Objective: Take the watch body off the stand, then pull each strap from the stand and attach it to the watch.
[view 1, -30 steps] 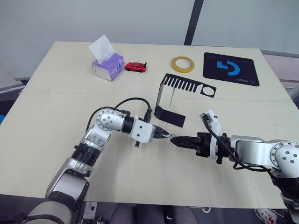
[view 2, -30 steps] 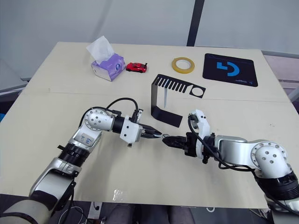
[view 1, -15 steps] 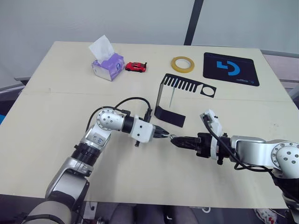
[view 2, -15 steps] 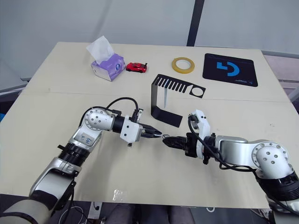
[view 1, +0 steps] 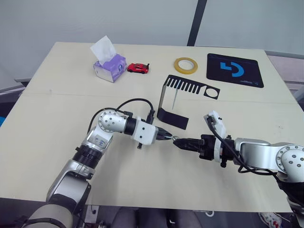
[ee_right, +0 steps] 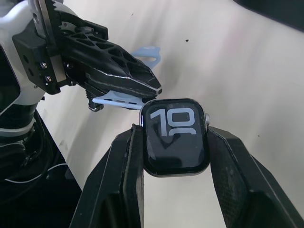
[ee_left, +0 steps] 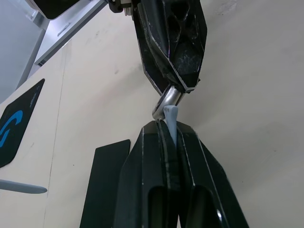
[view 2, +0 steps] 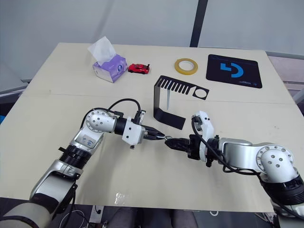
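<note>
The watch body (ee_right: 175, 135), dark-screened with white digits, sits clamped in my right gripper (ee_right: 175, 142) well above the table (view 1: 71, 114) at its centre (view 1: 176, 141). My left gripper (view 1: 167, 137) is shut on a pale grey-blue strap (ee_left: 171, 124), whose end touches the edge of the watch body (ee_left: 167, 99). The same strap (ee_right: 121, 100) shows beside the watch in the right wrist view. Behind the grippers stands the black stand (view 1: 171, 102), and a second strap (view 1: 175, 100) hangs from its comb-slotted arm.
A tissue box (view 1: 109, 66), a red toy car (view 1: 138, 68) and a yellow tape roll (view 1: 185, 65) lie along the far side. A black mat with a blue logo (view 1: 234, 70) lies at the far right.
</note>
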### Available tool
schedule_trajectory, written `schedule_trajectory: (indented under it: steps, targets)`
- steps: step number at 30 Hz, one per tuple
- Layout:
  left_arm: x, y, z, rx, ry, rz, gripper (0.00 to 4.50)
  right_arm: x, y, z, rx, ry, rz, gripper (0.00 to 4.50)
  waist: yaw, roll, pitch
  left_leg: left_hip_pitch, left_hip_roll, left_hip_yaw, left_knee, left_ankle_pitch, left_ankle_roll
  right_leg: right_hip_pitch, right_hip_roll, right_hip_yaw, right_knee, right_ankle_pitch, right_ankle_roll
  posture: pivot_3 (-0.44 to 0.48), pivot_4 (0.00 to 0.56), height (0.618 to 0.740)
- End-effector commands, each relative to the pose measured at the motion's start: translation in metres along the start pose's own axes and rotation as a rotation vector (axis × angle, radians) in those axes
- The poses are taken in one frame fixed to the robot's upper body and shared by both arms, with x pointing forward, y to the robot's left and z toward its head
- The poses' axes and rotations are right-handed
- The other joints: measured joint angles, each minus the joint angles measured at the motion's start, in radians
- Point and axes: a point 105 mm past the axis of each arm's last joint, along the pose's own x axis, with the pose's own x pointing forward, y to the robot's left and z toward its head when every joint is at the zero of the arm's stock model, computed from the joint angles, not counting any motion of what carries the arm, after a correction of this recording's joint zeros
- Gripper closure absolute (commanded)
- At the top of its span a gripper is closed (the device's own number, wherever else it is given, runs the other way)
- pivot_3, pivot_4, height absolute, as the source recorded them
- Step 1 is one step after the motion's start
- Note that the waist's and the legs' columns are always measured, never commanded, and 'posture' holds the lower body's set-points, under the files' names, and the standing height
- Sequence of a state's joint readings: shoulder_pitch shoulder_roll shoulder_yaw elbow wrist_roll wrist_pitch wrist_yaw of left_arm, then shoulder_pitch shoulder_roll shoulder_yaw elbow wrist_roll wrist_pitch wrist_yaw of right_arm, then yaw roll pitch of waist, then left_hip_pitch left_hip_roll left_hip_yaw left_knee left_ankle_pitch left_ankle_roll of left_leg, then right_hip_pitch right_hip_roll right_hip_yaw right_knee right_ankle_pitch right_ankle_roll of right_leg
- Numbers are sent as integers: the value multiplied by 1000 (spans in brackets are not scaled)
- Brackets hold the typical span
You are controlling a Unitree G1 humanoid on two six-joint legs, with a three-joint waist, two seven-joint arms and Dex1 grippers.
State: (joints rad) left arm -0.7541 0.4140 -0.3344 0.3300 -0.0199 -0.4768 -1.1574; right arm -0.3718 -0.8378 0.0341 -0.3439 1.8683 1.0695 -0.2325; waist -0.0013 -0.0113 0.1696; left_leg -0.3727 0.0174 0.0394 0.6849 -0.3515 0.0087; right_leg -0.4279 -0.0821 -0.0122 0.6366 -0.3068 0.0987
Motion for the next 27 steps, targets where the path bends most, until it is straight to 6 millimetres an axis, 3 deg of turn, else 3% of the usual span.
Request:
schedule_trajectory:
  steps: [1,27]
  targets:
    - [4,3,7,54,-19,7,4500,-1,14,1,-19,-2,51,2913,0,0,0,0,0,0,0,0,0,0,0,0,0,0,0,0,150,738]
    - [11,1,1,160,4,-16,4500,-1,13,6,-24,2,44,2913,0,0,0,0,0,0,0,0,0,0,0,0,0,0,0,0,150,738]
